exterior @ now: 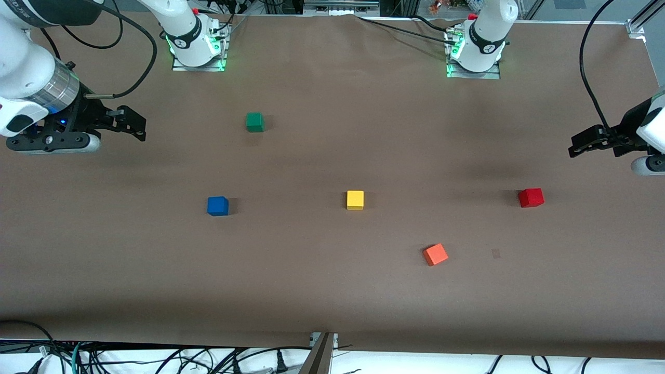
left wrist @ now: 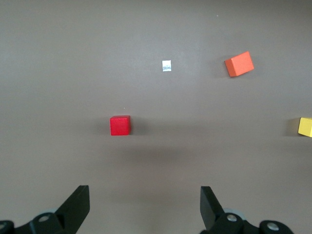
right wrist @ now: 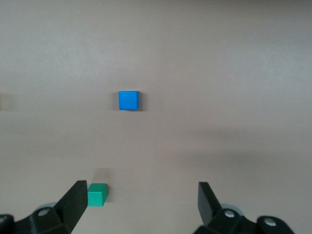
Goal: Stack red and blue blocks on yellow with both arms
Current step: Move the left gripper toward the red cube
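Observation:
The yellow cube (exterior: 355, 200) sits mid-table. The blue cube (exterior: 217, 205) sits beside it toward the right arm's end, and the red cube (exterior: 531, 197) toward the left arm's end. My right gripper (exterior: 136, 127) hangs open and empty above bare table at the right arm's end. Its wrist view shows the blue cube (right wrist: 128, 100) ahead of the open gripper (right wrist: 143, 200). My left gripper (exterior: 574, 146) hangs open and empty above bare table at the left arm's end. Its wrist view shows the red cube (left wrist: 120, 125) ahead of the open gripper (left wrist: 145, 202), with the yellow cube (left wrist: 305, 126) at the frame edge.
A green cube (exterior: 254, 122) lies farther from the front camera than the blue one and also shows in the right wrist view (right wrist: 96, 194). An orange cube (exterior: 435, 254), turned askew, lies nearer the camera between yellow and red and also shows in the left wrist view (left wrist: 239, 64).

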### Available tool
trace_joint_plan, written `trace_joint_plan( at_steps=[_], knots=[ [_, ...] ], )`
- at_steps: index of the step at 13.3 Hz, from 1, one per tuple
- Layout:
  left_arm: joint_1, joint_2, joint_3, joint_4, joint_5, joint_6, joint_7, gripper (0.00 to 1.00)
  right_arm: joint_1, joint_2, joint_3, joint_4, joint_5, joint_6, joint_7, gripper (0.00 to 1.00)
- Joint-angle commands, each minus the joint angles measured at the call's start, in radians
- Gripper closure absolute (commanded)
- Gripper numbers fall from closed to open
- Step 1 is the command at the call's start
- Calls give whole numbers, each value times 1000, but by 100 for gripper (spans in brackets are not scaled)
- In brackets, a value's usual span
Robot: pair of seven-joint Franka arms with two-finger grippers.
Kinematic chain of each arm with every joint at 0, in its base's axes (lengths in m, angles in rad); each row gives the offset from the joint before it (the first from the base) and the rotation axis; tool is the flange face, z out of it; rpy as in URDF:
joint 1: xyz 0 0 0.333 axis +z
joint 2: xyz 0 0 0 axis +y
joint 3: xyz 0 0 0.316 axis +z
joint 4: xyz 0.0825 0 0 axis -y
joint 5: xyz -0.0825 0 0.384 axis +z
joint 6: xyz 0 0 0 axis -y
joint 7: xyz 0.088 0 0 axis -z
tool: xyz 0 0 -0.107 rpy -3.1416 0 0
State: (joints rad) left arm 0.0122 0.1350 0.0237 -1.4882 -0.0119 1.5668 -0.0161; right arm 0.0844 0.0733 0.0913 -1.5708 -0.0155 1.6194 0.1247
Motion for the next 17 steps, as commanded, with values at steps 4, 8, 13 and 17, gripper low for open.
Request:
trace_joint_plan(
  at_steps=[4,8,13,17],
  knots=[
    [2,44,7,46,18,-19,-2,0,-11,3,10,23,-3,-24,4,0],
    [52,162,16,60,41,12,4,0,-11,3,8,23,-3,-24,3,0],
    [101,309,15,40,38,196,5,0,-12,3,8,23,-3,-26,3,0],
    [156,393,7,-70,27,384,7,0,-12,3,8,23,-3,-24,3,0]
  ],
)
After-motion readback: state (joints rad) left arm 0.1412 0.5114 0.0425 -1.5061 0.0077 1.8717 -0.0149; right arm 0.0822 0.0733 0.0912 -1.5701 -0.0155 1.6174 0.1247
